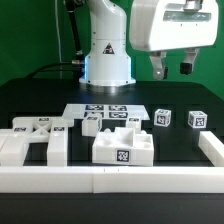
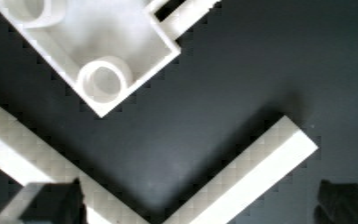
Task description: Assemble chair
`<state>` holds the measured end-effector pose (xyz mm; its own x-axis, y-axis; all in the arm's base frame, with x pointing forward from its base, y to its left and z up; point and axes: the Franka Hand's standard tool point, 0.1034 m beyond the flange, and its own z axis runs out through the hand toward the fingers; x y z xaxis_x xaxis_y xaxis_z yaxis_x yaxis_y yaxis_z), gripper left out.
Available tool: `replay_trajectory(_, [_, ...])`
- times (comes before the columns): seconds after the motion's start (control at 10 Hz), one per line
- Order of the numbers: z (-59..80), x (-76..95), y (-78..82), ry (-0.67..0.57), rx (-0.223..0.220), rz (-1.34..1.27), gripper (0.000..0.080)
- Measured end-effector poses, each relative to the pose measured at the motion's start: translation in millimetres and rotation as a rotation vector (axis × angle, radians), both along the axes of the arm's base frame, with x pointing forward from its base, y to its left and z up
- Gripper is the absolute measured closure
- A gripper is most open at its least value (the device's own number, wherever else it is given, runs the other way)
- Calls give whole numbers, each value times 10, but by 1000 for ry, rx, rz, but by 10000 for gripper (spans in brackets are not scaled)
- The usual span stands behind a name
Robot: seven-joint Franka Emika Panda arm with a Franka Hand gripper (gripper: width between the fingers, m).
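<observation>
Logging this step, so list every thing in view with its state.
gripper: open, empty, raised above the table.
marker board: lying flat.
front chair part: resting on the table, loose, ungripped.
left chair parts: on the table, ungripped; joined or not, cannot tell.
small block beside the marker board: on the table, separate.
small block at the exterior view's right: on the table, separate.

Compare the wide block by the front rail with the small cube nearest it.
The block is much wider than the cube. The block's top has a round hollow at each end; the cube is plain. The block sits by the front rail; the cube lies farther back. Both are white with a tag facing the camera.
</observation>
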<state>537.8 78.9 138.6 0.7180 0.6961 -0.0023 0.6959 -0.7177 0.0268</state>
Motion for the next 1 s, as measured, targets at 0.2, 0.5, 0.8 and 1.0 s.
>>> replay_trajectory(0.2, [0,0,0,0,0,0,150])
replay_trajectory(0.5, [-14,-4,-1,3,0,0,150])
replay_trajectory(0.8, [-37,-10,-64,8,0,-103,150])
replay_trajectory(1.0, [-134,4,-159,19,10,-250,150])
